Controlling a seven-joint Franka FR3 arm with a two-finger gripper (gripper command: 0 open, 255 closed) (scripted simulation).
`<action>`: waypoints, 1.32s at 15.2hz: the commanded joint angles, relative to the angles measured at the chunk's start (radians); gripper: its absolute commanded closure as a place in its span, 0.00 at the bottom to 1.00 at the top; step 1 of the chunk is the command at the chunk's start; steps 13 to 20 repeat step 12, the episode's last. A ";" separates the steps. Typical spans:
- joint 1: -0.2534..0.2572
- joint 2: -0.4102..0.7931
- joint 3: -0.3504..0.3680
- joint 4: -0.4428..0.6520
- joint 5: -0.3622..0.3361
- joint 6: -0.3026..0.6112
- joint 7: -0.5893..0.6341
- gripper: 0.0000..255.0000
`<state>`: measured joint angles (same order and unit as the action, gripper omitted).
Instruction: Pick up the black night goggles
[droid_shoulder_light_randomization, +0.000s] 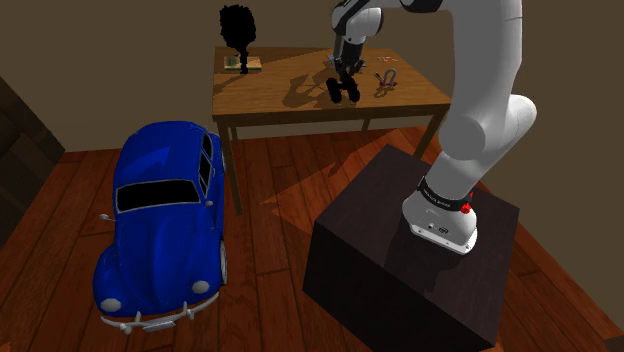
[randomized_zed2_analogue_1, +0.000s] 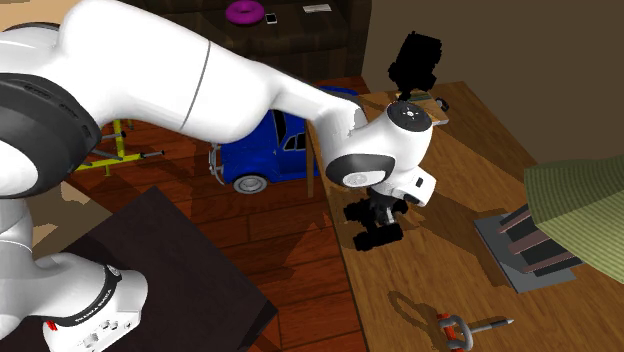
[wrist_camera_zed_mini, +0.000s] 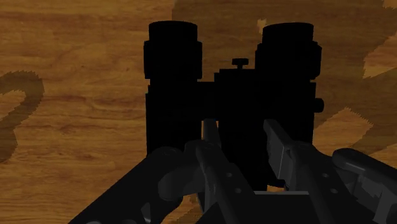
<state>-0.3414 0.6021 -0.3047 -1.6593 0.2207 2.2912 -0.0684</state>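
Between the fingers of the pincer (wrist_camera_zed_mini: 238, 124) (half-shut, clasping the middle) sit the black night goggles (wrist_camera_zed_mini: 172, 83), over the table (wrist_camera_zed_mini: 63, 63).

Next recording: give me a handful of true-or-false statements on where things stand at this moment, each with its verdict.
1. The end effector is down at the goggles over the wooden table. True.
2. The blue car stands on the table. False: it stands on the wooden floor beside the table.
3. The goggles are white. False: they are black.
4. A purple ring lies on dark furniture in the background. True.
5. The arm's stand is a dark box. True.
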 joint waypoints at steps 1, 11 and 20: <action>0.003 -0.014 -0.004 0.005 -0.005 -0.018 0.004 1.00; 0.012 -0.076 -0.020 0.036 -0.030 -0.109 0.019 1.00; 0.012 -0.076 -0.020 0.036 -0.029 -0.109 0.019 1.00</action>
